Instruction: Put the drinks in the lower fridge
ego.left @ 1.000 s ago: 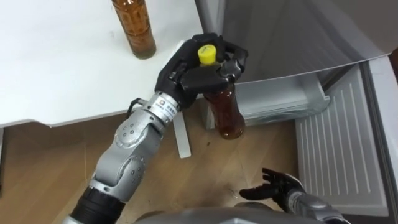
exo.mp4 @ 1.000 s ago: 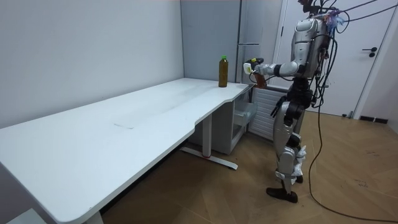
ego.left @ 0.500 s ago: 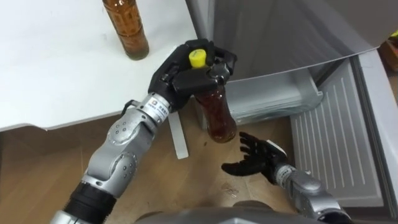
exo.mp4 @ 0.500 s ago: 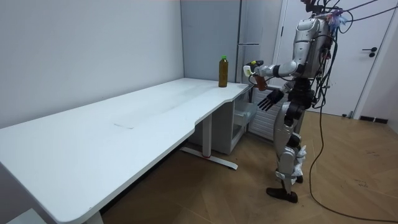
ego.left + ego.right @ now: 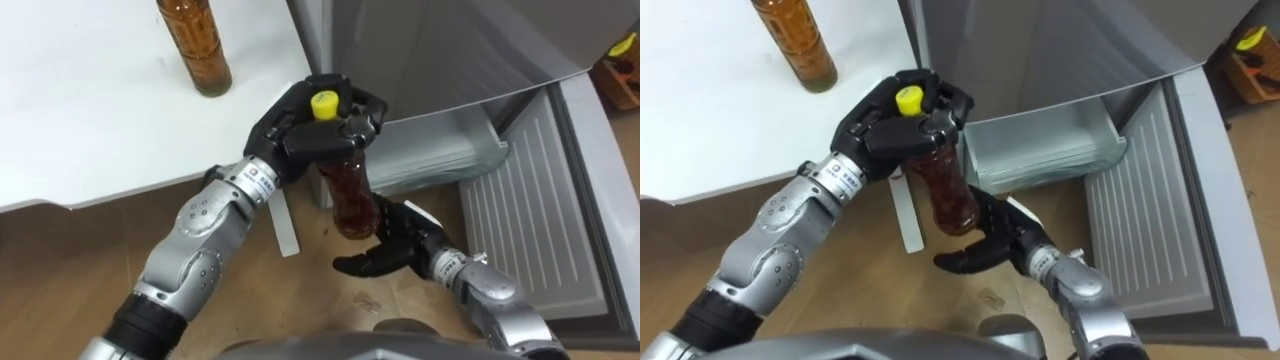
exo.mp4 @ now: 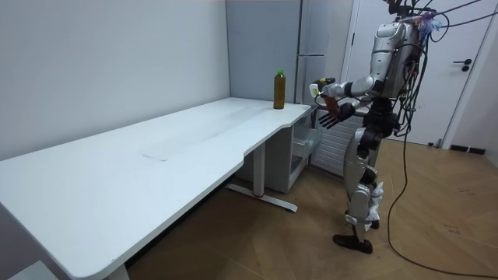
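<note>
Raised from low over the wooden floor (image 5: 60, 250) during the last second, the right hand (image 5: 392, 248) is now seen just under the held bottle (image 5: 348, 190), with its fingers spread wide and its palm turned up. Whether the bottle's base is already touched by those fingers cannot be told; in both eye views they are overlapped by it.

The bottle of brown drink is hung upright in the air and gripped at its neck, just under the yellow cap (image 5: 324, 103), by the curled fingers of the left hand (image 5: 295, 135). It has been kept in much the same place beside the table edge, while the left arm has been shifted only slightly.

From this change a handover, or a support from below, is judged to be under way. If so, the bottle would be passed to the hand on the fridge's side.

Behind the bottle, the lower fridge is seen open: its drawer (image 5: 440, 160) is pulled out, and its door (image 5: 540, 230) is swung wide to the robot's right. Nothing is seen lying in the drawer yet.

Farther off, a second bottle (image 5: 195, 45) is left standing on the white table (image 5: 80, 120), still to be fetched. In the room view the robot is shown standing upright at the table's end, before the fridge.
</note>
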Controlling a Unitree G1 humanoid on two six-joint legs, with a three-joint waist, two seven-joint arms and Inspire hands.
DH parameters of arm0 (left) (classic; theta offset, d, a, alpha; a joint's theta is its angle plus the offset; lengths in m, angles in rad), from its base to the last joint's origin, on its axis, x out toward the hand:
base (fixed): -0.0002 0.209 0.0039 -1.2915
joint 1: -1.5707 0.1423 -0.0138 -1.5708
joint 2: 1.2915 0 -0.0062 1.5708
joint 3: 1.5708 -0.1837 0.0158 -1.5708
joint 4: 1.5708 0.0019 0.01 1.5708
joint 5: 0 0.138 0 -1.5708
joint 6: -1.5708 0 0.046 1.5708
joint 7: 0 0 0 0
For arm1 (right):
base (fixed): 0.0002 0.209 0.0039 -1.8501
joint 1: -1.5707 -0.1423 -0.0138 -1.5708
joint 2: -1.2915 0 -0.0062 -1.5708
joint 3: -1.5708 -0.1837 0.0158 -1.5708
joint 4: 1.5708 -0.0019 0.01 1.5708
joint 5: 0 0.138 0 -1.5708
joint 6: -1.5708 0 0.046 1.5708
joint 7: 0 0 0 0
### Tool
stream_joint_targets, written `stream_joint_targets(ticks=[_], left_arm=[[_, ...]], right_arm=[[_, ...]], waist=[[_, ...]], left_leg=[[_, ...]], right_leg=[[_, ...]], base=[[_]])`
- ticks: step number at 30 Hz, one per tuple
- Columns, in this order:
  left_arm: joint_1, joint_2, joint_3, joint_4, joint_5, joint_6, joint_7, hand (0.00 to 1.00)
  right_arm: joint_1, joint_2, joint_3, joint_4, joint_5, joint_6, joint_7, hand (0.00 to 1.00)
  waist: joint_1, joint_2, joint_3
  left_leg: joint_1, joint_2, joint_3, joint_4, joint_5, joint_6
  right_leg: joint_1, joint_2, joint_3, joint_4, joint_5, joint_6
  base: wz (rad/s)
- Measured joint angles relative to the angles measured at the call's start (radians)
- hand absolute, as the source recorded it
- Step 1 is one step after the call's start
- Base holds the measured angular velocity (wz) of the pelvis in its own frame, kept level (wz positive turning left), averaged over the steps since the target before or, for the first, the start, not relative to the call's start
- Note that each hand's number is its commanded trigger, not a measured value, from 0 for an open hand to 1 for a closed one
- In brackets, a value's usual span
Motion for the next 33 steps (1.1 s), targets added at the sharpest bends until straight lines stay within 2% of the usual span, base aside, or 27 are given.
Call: stream_joint_targets(ticks=[5, 10, 25, 33], left_arm=[[0.000, 0.008, 0.000, 0.013, 0.000, -0.007, 0.000, 1.00], [0.000, 0.012, 0.000, 0.013, 0.000, -0.012, -0.009, 1.00], [0.002, 0.012, -0.004, 0.019, 0.042, -0.028, -0.021, 1.00], [0.002, 0.025, -0.018, 0.040, 0.059, -0.031, -0.033, 1.00]], right_arm=[[0.000, -0.009, 0.033, -0.021, 0.004, 0.000, 0.060, 0.00], [-0.001, -0.013, 0.034, -0.021, 0.005, 0.000, 0.075, 0.00], [0.000, -0.015, 0.037, -0.021, 0.045, 0.003, 0.087, 0.00], [0.000, -0.018, 0.037, -0.021, 0.169, 0.021, 0.118, 0.00]], waist=[[0.004, -0.013, 0.0017], [0.006, -0.022, 0.0007], [0.011, -0.025, 0.0010], [0.033, -0.036, 0.0011]], left_leg=[[-0.002, 0.000, 0.003, 0.000, 0.000, 0.000], [-0.001, 0.000, 0.004, 0.001, -0.001, 0.000], [0.000, 0.002, 0.006, -0.002, -0.001, -0.001], [0.000, 0.002, 0.006, -0.001, -0.002, -0.001]], right_leg=[[-0.006, 0.000, 0.003, 0.001, 0.000, 0.000], [-0.004, 0.000, 0.003, 0.000, 0.000, 0.000], [-0.008, 0.002, 0.009, 0.000, 0.000, 0.000], [-0.009, 0.002, 0.011, 0.000, 0.000, 0.000]], base=[[-0.03], [0.00], [0.00], [0.00]])
